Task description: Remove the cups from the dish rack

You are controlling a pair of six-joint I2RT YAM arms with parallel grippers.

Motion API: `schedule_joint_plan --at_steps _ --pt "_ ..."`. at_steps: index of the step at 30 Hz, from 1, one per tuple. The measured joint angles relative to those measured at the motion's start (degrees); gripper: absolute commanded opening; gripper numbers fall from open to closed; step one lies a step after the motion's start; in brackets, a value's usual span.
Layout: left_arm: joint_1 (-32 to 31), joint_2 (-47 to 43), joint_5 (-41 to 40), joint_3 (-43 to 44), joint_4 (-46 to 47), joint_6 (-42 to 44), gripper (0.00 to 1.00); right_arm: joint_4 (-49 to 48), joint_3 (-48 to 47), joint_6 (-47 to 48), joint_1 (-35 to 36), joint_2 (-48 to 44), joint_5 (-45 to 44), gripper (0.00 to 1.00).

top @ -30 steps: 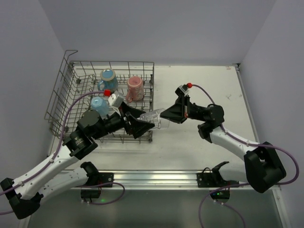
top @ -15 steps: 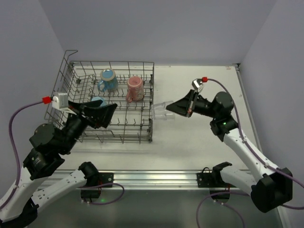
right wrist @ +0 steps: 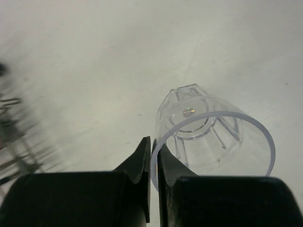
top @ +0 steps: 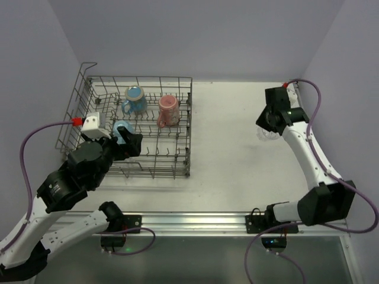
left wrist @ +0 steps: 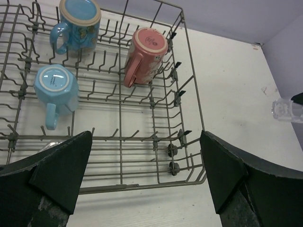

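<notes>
Over at the far right of the desk (top: 237, 148), the right tool (right wrist: 152, 158) is pinching the clear glass (right wrist: 210, 127) by one wall of its rim, one finger inside the mouth and one outside. The fingers are standing nearly together because only thin plastic is sitting between them. The glass is hanging tilted off to the right of that tool, base pointing away and down toward the desk. I judge it is being held that way so it can be set down well apart from the dish rack (left wrist: 193, 80). Whether the base is already touching the desk, I cannot tell.

The left tool (left wrist: 146, 156) is hovering above the near edge of the rack with its fingers spread wide and nothing between them, looking ready for the next pick. Three cups are sitting mouth-down among the tines ahead of it. The light blue cup (left wrist: 57, 87) is lying nearest, ahead and toward the tool's left finger. The blue mug (left wrist: 78, 23) is standing beyond that. The pink cup (left wrist: 144, 54) is leaning ahead, roughly in line with the gap. The upturned bases and the surrounding wires are probably calling for a grasp from above.
</notes>
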State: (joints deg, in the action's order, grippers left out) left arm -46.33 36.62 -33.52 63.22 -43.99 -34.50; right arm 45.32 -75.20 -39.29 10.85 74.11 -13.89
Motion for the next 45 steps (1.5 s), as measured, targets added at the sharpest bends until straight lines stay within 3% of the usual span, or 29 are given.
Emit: schedule_joint_plan --at_steps 5,16,32,45 --pt "0.00 0.11 0.13 0.00 -0.24 0.07 1.00 3.80 0.00 2.16 -1.55 10.27 -6.78 0.00" --pt "0.00 6.58 -3.04 0.00 -3.28 0.04 1.00 2.73 -5.49 3.98 -2.36 24.30 -9.53 0.00" --pt "0.00 8.70 -5.77 -0.15 -5.27 0.07 1.00 -0.72 -8.59 6.03 -4.85 34.01 -8.46 0.00" --pt "0.59 11.21 -5.84 -1.49 -4.94 0.24 1.00 -3.96 -6.60 6.86 -4.92 33.94 -6.16 0.39"
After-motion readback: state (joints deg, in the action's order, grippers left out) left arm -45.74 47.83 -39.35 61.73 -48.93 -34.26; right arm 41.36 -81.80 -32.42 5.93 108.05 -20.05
